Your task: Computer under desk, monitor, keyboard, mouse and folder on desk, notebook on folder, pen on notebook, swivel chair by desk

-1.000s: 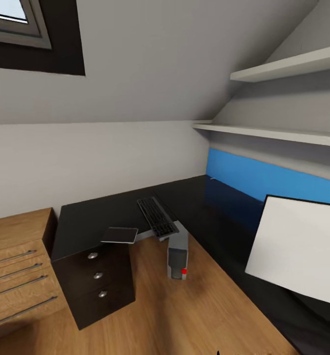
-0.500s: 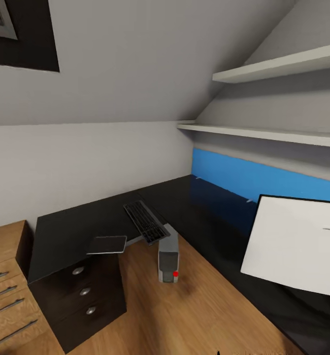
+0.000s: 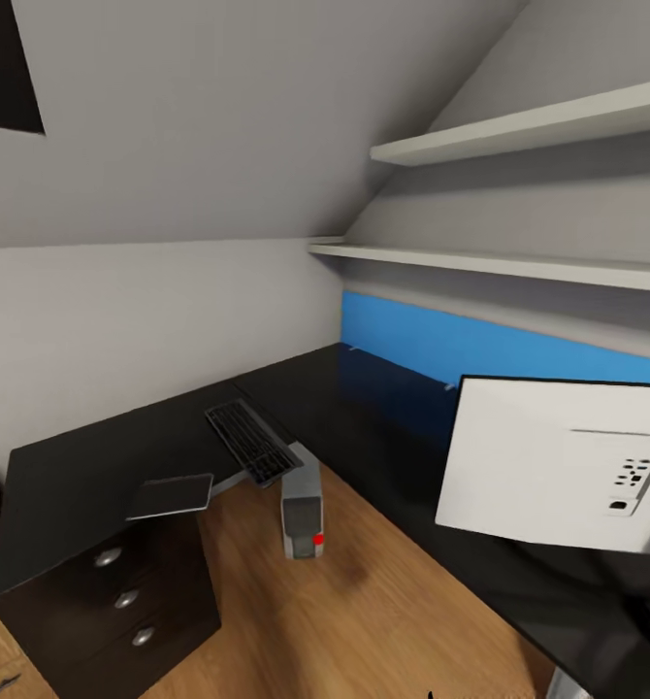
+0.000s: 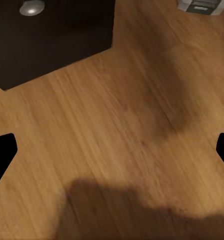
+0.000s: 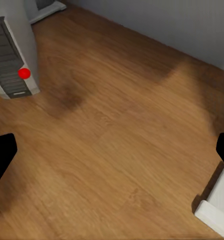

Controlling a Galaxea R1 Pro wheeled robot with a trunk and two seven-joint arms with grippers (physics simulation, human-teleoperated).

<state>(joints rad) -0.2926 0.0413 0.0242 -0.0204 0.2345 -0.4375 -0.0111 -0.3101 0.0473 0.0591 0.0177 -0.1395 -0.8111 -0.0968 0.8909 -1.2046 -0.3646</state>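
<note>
The attic bedroom held an L-shaped black table (image 3: pixel 364 408). The keyboard (image 3: pixel 251 442) overhung its inner edge above the computer (image 3: pixel 301 500) on the floor. Judged rigid, light; grasp its long rim. Both grippers' fingertips were spread, holding nothing.

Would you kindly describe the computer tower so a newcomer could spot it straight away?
Start at the L-shaped black-topped desk with its bright blue back panel. On the wooden floor by its inner corner, below the dark keyboard, stands the pale grey boxy computer tower, marked by a red dot.
</note>
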